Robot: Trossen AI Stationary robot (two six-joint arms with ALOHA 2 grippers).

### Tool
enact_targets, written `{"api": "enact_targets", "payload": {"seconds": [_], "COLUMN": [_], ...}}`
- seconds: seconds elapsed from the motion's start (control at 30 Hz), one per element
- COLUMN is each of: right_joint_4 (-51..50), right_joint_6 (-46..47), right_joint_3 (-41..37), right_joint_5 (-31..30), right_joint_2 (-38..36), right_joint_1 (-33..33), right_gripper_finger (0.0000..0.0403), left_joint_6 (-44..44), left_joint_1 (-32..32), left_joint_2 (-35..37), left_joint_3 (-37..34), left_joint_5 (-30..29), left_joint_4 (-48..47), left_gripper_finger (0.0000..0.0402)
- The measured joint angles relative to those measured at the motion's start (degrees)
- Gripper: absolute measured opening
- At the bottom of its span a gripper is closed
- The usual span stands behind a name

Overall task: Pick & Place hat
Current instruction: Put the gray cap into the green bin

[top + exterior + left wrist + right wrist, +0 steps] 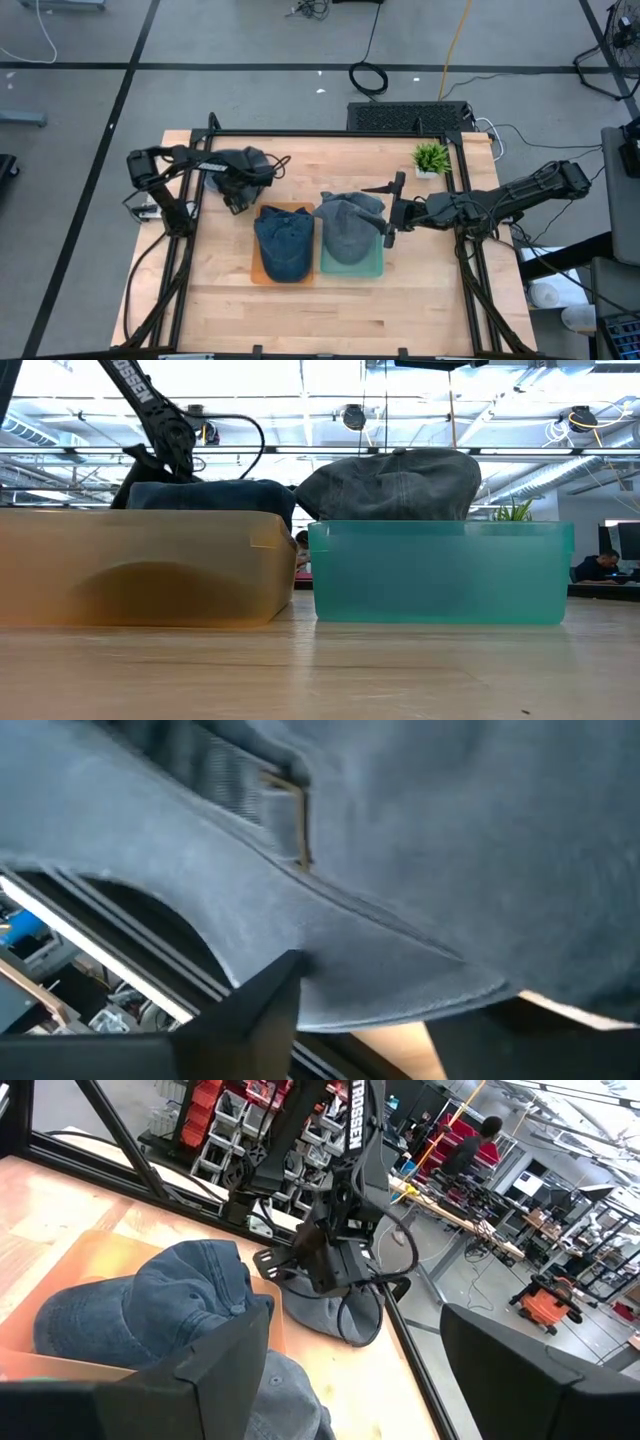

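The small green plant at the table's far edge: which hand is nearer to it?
Right. The right hand sits just beside the plant, over the grey hat; the left hand is far across the table.

- bright, even overhead light across the desk (400,300), with only soft shadows.
- low view: ceiling lights (300,400) glare white behind the bins.
- left wrist view: very close grey fabric (450,850), blurred.

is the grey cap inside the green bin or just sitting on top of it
On top. The grey cap bulges above the green bin rim in the low view and overhangs its edge from above.
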State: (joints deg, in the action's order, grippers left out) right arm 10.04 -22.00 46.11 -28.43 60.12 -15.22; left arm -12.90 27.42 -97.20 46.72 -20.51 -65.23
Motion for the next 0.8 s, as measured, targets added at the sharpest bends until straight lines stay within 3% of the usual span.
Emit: {"api": "enact_targets", "payload": {"seconds": [0.4,0.8], "right_joint_4": [6.1,7.6], "right_joint_6": [-4.6,-5.7], "right_joint_3": [0.0,0.0], "right_joint_5": [0.0,0.0], "right_joint_2": [0.0,-0.5], "right_joint_1": [-2.6,-3.7], "right_gripper_finger": [0.0281,0.0281], "left_joint_6": [0.0,-4.6], "left_joint_1": [-1.0,-5.6], "left_joint_2": [-3.0,2.9], "left_joint_3": [2.5,11.7], "left_joint_5": [0.9,3.4], "left_joint_4": [0.5,-11.7], "left_gripper_finger": [0.0014,0.0009]}}
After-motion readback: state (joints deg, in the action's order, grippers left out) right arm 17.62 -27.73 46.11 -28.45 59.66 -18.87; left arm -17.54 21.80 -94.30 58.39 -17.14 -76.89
